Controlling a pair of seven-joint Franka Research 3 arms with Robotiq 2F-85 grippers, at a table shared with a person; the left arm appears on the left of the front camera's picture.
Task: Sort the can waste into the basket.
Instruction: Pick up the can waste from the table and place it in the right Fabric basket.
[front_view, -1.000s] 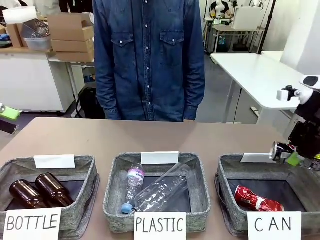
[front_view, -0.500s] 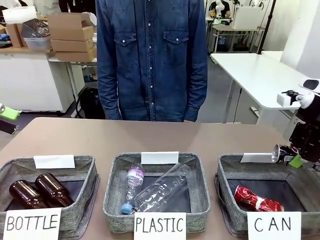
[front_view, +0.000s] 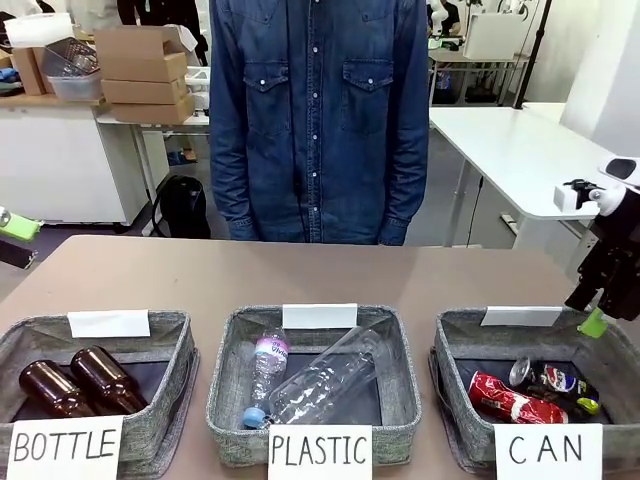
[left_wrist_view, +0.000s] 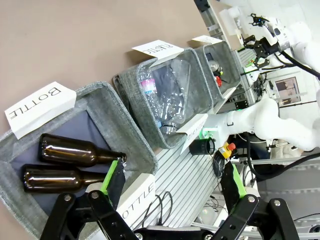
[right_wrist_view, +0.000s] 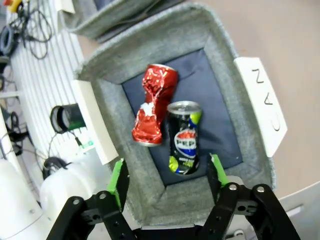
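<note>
We see the dark blue-black metal drink can with the Pepsi logo (right_wrist_view: 183, 138) lying on the dark lining of the square grey woven-fabric basket signed "CAN" (right_wrist_view: 215, 40), and beside it, at about ten o'clock from it in the right wrist view, lies the dented red metal drink can (right_wrist_view: 153, 102), the two just touching or very nearly so. In the front view the blue-black can (front_view: 556, 383) sits at roughly two o'clock from the red can (front_view: 515, 400), both inside the same basket (front_view: 462, 340) at the table's right end. The right gripper (right_wrist_view: 167, 178) hangs above the right wall of that basket with its green-padded fingers spread wide and nothing between them; from the front its green pad shows over the basket's far right corner (front_view: 596, 312). At nine o'clock from the CAN basket stands a like grey basket signed "PLASTIC" (front_view: 224, 380) holding clear plastic bottles (front_view: 320, 380), and farther left a third signed "BOTTLE" (front_view: 170, 330) holding two brown glass bottles (front_view: 80, 382). The left gripper (left_wrist_view: 175, 182) shows fully spread in its own wrist view, empty, looking down past the bottle basket. A person in a blue denim shirt (front_view: 318, 110) stands at the table's far side; the hands seem to hang out of sight behind the table edge, though we cannot be sure.
</note>
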